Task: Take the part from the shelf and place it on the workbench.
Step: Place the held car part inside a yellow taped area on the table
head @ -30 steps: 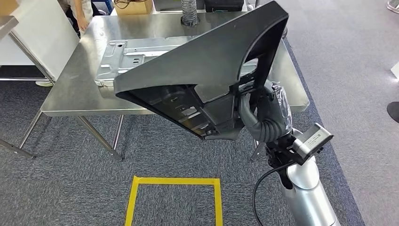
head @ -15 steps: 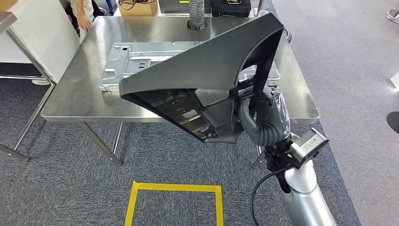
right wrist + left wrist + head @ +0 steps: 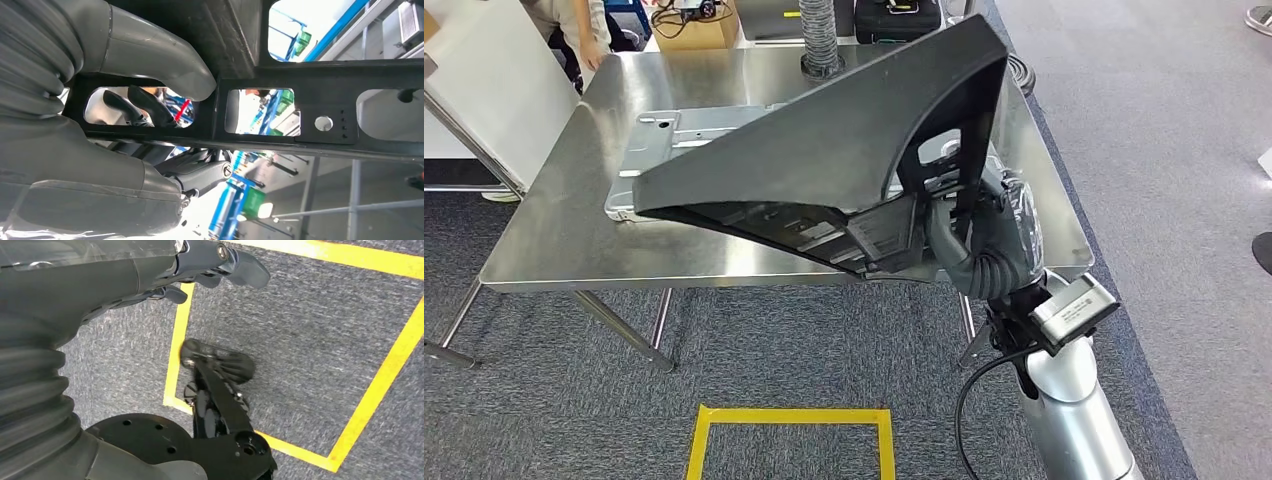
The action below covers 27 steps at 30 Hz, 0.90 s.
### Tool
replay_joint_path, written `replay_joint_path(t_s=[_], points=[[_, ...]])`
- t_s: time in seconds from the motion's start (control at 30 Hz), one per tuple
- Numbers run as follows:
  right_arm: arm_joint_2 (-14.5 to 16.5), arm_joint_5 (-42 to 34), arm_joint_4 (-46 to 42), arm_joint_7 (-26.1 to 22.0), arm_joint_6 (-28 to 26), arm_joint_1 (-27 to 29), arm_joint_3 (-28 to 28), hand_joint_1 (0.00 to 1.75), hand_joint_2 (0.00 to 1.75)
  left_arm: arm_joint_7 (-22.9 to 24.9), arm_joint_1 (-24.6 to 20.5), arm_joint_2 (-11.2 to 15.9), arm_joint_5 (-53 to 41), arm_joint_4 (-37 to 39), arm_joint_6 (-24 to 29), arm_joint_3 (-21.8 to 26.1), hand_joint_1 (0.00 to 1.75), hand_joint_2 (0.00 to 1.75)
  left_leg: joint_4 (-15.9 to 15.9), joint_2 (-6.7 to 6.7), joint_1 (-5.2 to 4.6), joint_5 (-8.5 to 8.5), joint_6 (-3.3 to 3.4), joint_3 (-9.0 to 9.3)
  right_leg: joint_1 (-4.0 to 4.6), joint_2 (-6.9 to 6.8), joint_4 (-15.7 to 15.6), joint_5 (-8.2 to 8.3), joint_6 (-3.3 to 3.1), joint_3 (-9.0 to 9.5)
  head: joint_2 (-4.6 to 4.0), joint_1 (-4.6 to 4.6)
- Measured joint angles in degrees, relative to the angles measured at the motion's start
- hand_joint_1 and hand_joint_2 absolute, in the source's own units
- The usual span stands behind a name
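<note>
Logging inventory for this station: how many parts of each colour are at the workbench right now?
Black plastic part, held by the right hand: 1
Silver metal panel, lying on the workbench: 1
Total: 2

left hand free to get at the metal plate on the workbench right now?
Probably not. The left hand hangs low over the carpet by the yellow tape, and the black part in the right hand covers much of the metal plate.

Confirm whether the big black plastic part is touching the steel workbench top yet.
Cannot tell. In the head view the black plastic part, gripped by the right hand, overlaps the steel workbench and grey metal plate, hiding any gap or contact.
</note>
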Motion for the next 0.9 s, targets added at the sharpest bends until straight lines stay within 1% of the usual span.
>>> replay_joint_path(t_s=[0.03, 0.07, 0.1, 0.13, 0.17, 0.23, 0.27, 0.3, 0.33, 0.37, 0.4, 0.43, 0.47, 0.5, 0.53, 0.57, 0.6, 0.63, 0.7, 0.77, 0.8, 0.83, 0.87, 0.9], points=[[0.00, 0.25, -0.21, 0.03, -0.12, -0.39, -0.06, 1.75, 1.75, -0.01, 0.04, 0.00, -0.05, 0.00, -0.01, 0.11, 0.00, 1.75, -4.13, 0.02, 0.01, 3.10, 0.16, 1.17, 0.00, 0.03, -0.01, -0.49, 0.16, 0.63, 0.00, -0.01], [-0.01, 0.53, -0.44, -0.02, -0.30, -0.84, -0.13, 1.75, 1.75, -0.01, 0.05, 0.00, -0.11, 0.00, -0.04, 0.25, 0.00, 1.75, -7.96, 0.01, -0.08, 5.34, 0.37, 2.49, 0.09, 0.05, 0.03, -0.95, 0.40, 1.11, -0.01, -0.02], [-0.01, 0.82, -0.68, -0.09, -0.53, -1.28, -0.19, 1.75, 1.75, -0.03, 0.03, 0.00, -0.21, 0.00, -0.07, 0.38, 0.00, 1.75, -10.88, 0.00, -0.18, 6.67, 0.67, 3.53, 0.17, 0.09, 0.09, -1.30, 0.66, 1.34, 0.00, -0.05], [-0.02, 1.07, -0.92, -0.15, -0.74, -1.68, -0.25, 1.75, 1.75, -0.05, 0.03, 0.00, -0.32, 0.00, -0.11, 0.49, 0.00, 1.75, -12.41, -0.01, -0.31, 7.04, 0.96, 4.03, 0.24, 0.14, 0.11, -1.54, 0.96, 1.37, 0.01, -0.05], [-0.03, 1.23, -1.17, -0.16, -0.89, -2.06, -0.31, 1.75, 1.75, -0.07, 0.02, 0.00, -0.43, 0.00, -0.14, 0.60, 0.00, 1.75, -12.64, -0.04, -0.46, 6.64, 1.28, 4.12, 0.28, 0.18, 0.08, -1.67, 1.27, 1.34, 0.01, -0.05], [-0.06, 1.34, -1.86, 0.06, -0.96, -2.91, -0.46, 1.75, 1.75, -0.10, 0.04, -0.01, -0.62, 0.00, -0.16, 0.74, 0.00, 1.75, -13.06, -0.07, -0.37, 6.37, 2.00, 4.38, 0.21, 0.16, 0.06, -2.04, 1.95, 1.53, 0.01, -0.03], [-0.09, 1.34, -2.25, 0.21, -0.96, -3.49, -0.57, 1.75, 1.75, -0.11, 0.04, -0.04, -0.68, 0.00, -0.18, 0.78, 0.00, 1.75, -13.30, -0.06, -0.29, 6.22, 2.41, 4.74, 0.15, 0.09, 0.82, -2.55, 2.26, 1.38, 0.00, 0.02], [-0.12, 1.33, -2.60, 0.33, -0.95, -4.17, -0.67, 1.75, 1.75, -0.13, 0.01, -0.06, -0.72, 0.00, -0.21, 0.81, 0.00, 1.75, -13.56, -0.05, -0.18, 6.09, 2.79, 5.13, 0.13, 0.03, 2.70, -3.49, 2.50, 0.58, 0.00, 0.09], [-0.18, 1.31, -2.87, 0.42, -0.94, -4.78, -0.77, 1.75, 1.75, -0.15, -0.03, -0.08, -0.74, 0.00, -0.25, 0.84, 0.00, 1.75, -13.71, -0.02, -0.18, 5.93, 3.09, 5.48, 0.02, -0.02, 5.83, -4.80, 2.64, -1.03, 0.01, 0.13], [-0.24, 1.26, -3.06, 0.45, -0.91, -5.30, -0.82, 1.75, 1.75, -0.16, -0.09, -0.09, -0.76, 0.00, -0.27, 0.87, 0.00, 1.75, -13.72, -0.01, -0.22, 5.67, 3.34, 5.72, 0.02, -0.04, 9.95, -6.29, 2.74, -3.43, 0.01, 0.19], [-0.34, 1.16, -3.19, 0.50, -0.84, -5.64, -0.84, 1.75, 1.75, -0.16, -0.13, -0.09, -0.77, 0.00, -0.28, 0.91, 0.00, 1.75, -13.69, -0.02, -0.25, 5.41, 3.48, 5.95, 0.01, -0.04, 13.96, -7.43, 2.81, -6.00, 0.01, 0.18], [-0.46, 1.02, -3.33, 0.57, -0.71, -5.84, -0.83, 1.75, 1.75, -0.16, -0.15, -0.09, -0.77, 0.00, -0.28, 0.95, 0.00, 1.75, -13.66, -0.05, -0.28, 5.11, 3.53, 6.26, -0.01, -0.04, 16.67, -7.64, 2.85, -8.05, 0.01, 0.18], [-0.59, 0.84, -3.52, 0.64, -0.53, -6.04, -0.80, 1.75, 1.75, -0.16, -0.15, -0.10, -0.77, 0.00, -0.28, 1.00, 0.00, 1.75, -13.62, -0.10, -0.30, 4.75, 3.52, 6.68, -0.01, -0.04, 17.27, -6.65, 2.83, -9.10, 0.00, 0.20], [-0.74, 0.65, -3.78, 0.73, -0.31, -6.31, -0.76, 1.75, 1.75, -0.15, -0.11, -0.13, -0.77, 0.00, -0.28, 1.05, 0.00, 1.75, -13.59, -0.15, -0.32, 4.36, 3.45, 7.21, 0.00, -0.04, 15.44, -4.54, 2.71, -8.91, 0.01, 0.20], [-0.86, 0.46, -4.09, 0.82, -0.12, -6.65, -0.70, 1.75, 1.75, -0.14, -0.08, -0.19, -0.78, 0.00, -0.28, 1.09, 0.00, 1.75, -13.58, -0.19, -0.34, 3.94, 3.35, 7.81, 0.03, -0.05, 11.77, -1.71, 2.50, -7.76, 0.00, 0.20], [-1.02, 0.29, -4.37, 0.91, 0.02, -7.02, -0.63, 1.75, 1.75, -0.14, -0.05, -0.31, -0.78, 0.01, -0.28, 1.14, 0.00, 1.75, -13.58, -0.20, -0.37, 3.52, 3.20, 8.25, 0.12, -0.07, 7.64, 0.76, 2.15, -6.23, 0.00, 0.20], [-1.17, 0.10, -4.61, 1.00, 0.11, -7.37, -0.55, 1.75, 1.75, -0.14, -0.07, -0.43, -0.79, 0.01, -0.28, 1.20, 0.00, 1.75, -13.49, -0.23, -0.48, 3.11, 2.96, 8.57, 0.26, -0.11, 4.11, 2.33, 1.83, -4.92, 0.01, 0.18], [-1.30, -0.08, -4.80, 1.14, 0.14, -7.61, -0.43, 1.75, 1.75, -0.14, -0.15, -0.55, -0.79, 0.01, -0.28, 1.25, 0.00, 1.75, -13.47, -0.24, -0.53, 2.77, 2.69, 8.71, 0.43, -0.14, 1.87, 3.04, 1.53, -4.12, 0.00, 0.16], [-1.63, -0.59, -4.98, 1.40, 0.13, -7.88, -0.12, 1.75, 1.75, -0.16, -0.29, -0.66, -0.85, 0.01, -0.28, 1.40, 0.00, 1.75, -13.59, -0.22, -0.59, 2.27, 2.04, 8.90, 0.70, -0.09, 0.66, 2.62, 1.04, -3.73, 0.01, 0.12], [-1.95, -1.26, -5.03, 1.64, 0.11, -8.00, 0.18, 1.75, 1.75, -0.19, -0.32, -0.66, -1.00, -0.01, -0.28, 1.61, 0.00, 1.75, -13.25, -0.10, -0.56, 1.66, 1.44, 9.11, 0.39, 0.01, 0.25, 2.34, 0.55, -3.12, 0.01, 0.07], [-2.07, -1.65, -5.02, 1.71, 0.11, -8.12, 0.33, 1.75, 1.75, -0.22, -0.34, -0.68, -1.07, -0.02, -0.29, 1.73, 0.00, 1.75, -11.85, -0.05, -0.55, 0.91, 1.18, 8.64, 0.18, 0.01, -0.01, 2.20, 0.30, -2.67, 0.01, -0.03], [-2.16, -2.00, -4.99, 1.74, 0.11, -8.23, 0.51, 1.75, 1.75, -0.23, -0.37, -0.69, -1.12, -0.02, -0.30, 1.85, 0.00, 1.75, -9.09, -0.03, -0.45, -0.32, 0.93, 7.34, 0.03, -0.01, -0.19, 2.00, 0.10, -2.21, 0.01, -0.11], [-2.25, -2.29, -4.96, 1.74, 0.11, -8.33, 0.69, 1.75, 1.75, -0.25, -0.39, -0.73, -1.15, -0.02, -0.31, 1.98, 0.00, 1.75, -5.24, -0.01, -0.35, -1.81, 0.72, 5.25, 0.05, -0.04, -0.23, 1.70, -0.08, -1.84, 0.00, -0.17], [-2.33, -2.50, -4.89, 1.74, 0.12, -8.37, 0.86, 1.75, 1.75, -0.25, -0.37, -0.74, -1.16, -0.02, -0.31, 2.08, 0.00, 1.75, -1.11, -0.02, -0.24, -3.12, 0.55, 2.75, 0.07, -0.05, -0.21, 1.37, -0.14, -1.50, 0.01, -0.24]])
